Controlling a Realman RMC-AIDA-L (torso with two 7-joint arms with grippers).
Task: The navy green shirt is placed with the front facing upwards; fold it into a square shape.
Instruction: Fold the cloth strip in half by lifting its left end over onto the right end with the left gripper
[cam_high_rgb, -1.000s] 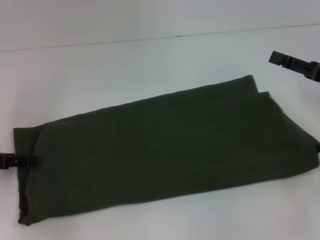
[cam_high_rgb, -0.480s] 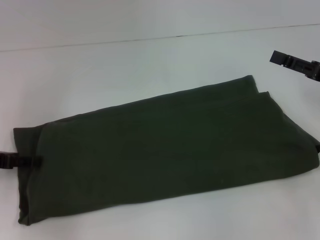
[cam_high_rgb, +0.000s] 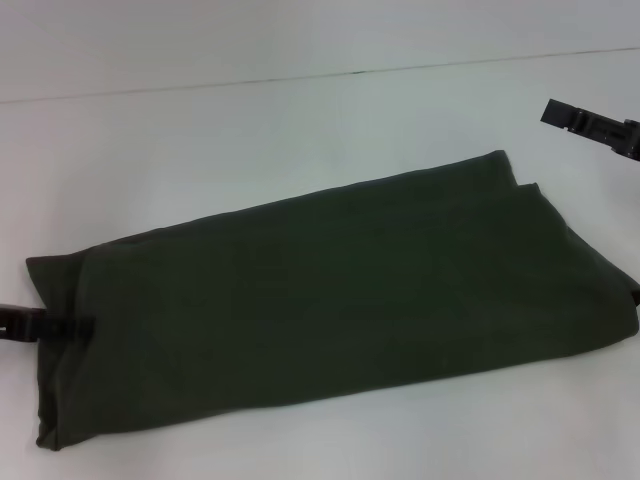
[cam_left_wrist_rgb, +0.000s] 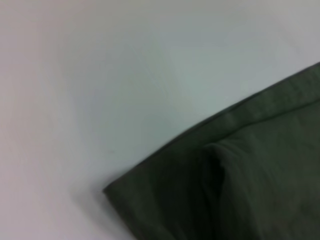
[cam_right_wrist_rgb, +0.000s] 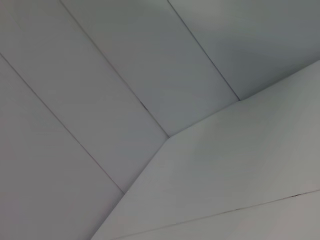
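Observation:
The navy green shirt (cam_high_rgb: 330, 300) lies on the white table (cam_high_rgb: 250, 140) folded into a long dark olive band that slants from near left to far right. No lettering or collar shows. My left gripper (cam_high_rgb: 72, 328) comes in low from the left edge and overlaps the band's left end. One corner of the shirt (cam_left_wrist_rgb: 240, 175), with a soft crease, shows in the left wrist view. My right gripper (cam_high_rgb: 572, 117) hangs at the far right, apart from the cloth and beyond its far right corner.
A thin dark seam (cam_high_rgb: 350, 72) crosses the table's back. The right wrist view holds only white panels and a table edge (cam_right_wrist_rgb: 200, 125). White table surface surrounds the shirt on all sides.
My left gripper has slid a little to the right, further onto the shirt's left end. The shirt and the right gripper have barely moved.

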